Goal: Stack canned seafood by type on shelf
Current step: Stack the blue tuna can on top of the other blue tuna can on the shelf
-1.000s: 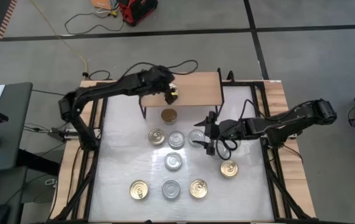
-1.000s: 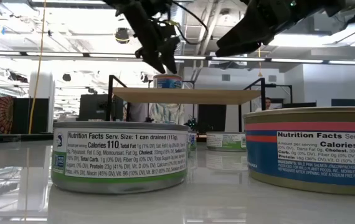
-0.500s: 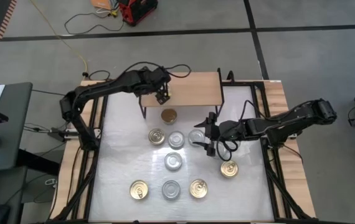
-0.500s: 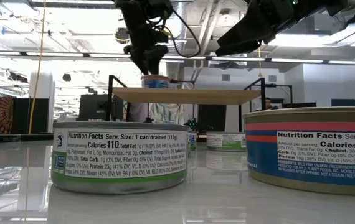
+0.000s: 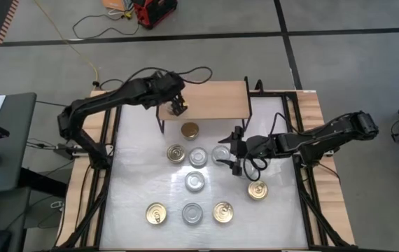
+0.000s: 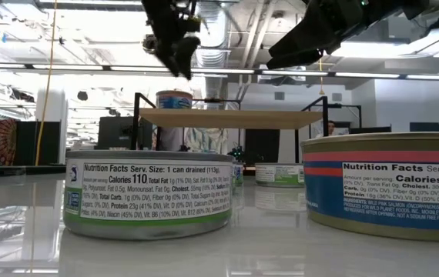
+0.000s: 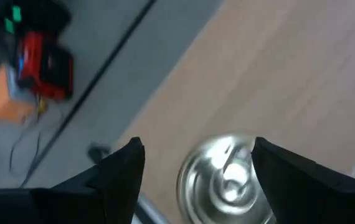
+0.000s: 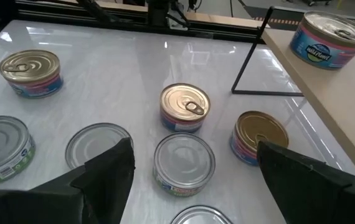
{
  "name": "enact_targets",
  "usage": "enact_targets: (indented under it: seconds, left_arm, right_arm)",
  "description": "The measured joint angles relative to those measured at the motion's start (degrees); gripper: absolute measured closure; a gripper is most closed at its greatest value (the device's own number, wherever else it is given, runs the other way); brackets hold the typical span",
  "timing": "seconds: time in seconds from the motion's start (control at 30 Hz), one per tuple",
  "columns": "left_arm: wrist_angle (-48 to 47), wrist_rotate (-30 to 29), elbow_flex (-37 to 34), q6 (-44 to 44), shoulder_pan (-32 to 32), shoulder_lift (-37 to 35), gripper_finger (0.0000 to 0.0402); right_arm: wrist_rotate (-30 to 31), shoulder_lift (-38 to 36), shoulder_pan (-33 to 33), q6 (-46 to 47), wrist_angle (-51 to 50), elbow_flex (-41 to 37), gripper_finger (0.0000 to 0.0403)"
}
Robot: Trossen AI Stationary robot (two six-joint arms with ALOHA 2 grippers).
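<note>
On the left, the left gripper [image 5: 177, 106] has lifted clear of the silver-topped can [image 6: 174, 99] it was carrying a second ago; its fingers stand spread, and the left wrist view shows the lid [image 7: 226, 180] reaching under the right finger with a gap on the left, so nothing is pinched. That can now stands upright by itself near the left end of the shelf [image 5: 217, 102], which by my reading means one placement is finished and the first stack has its base. In front of the shelf a gold-topped can [image 5: 190, 130] sits on the white table [image 5: 129, 182], and several more cans, gold and silver mixed, lie scattered across it, so most of the sorting remains. Farther right, the right gripper [image 5: 229, 154] has not shifted over the last second: it hovers with its fingers wide apart above a silver-topped can [image 5: 221, 153] and grips nothing.
</note>
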Motion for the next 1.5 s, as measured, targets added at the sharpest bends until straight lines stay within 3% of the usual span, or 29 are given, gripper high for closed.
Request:
enact_targets:
  seconds: [0.13, 0.37, 0.63, 0.9, 1.2, 1.5]
  left_arm:
    - [0.7, 4.8, 0.1, 5.6, -5.5, -2.8, 0.0117]
    - [-5.4, 3.5, -1.0, 7.2, -22.6, -2.7, 0.0130]
    - [-3.1, 0.8, -14.1, -0.8, -32.2, -2.6, 0.0131]
    - [6.6, 1.1, -26.3, -2.3, -32.9, -2.6, 0.0132]
    - [15.1, 7.1, -34.8, -0.2, -30.9, -2.6, 0.0132]
    - [20.6, 7.5, -42.9, 0.7, -31.2, -2.6, 0.0137]
  right_arm:
    - [0.3, -0.2, 0.9, -0.4, -2.1, 0.0, 0.0042]
    - [7.6, -8.9, 2.2, 0.0, -16.2, 0.0, 0.0042]
    - [11.2, -19.1, 1.8, 0.9, -23.6, 0.0, 0.0042]
    - [11.1, -19.1, 1.8, 1.9, -23.7, 0.0, 0.0042]
    - [11.0, -15.0, 2.0, 3.7, -23.4, 0.0, 0.0042]
    - [11.0, -14.6, 2.0, 3.9, -21.0, 0.0, 0.0042]
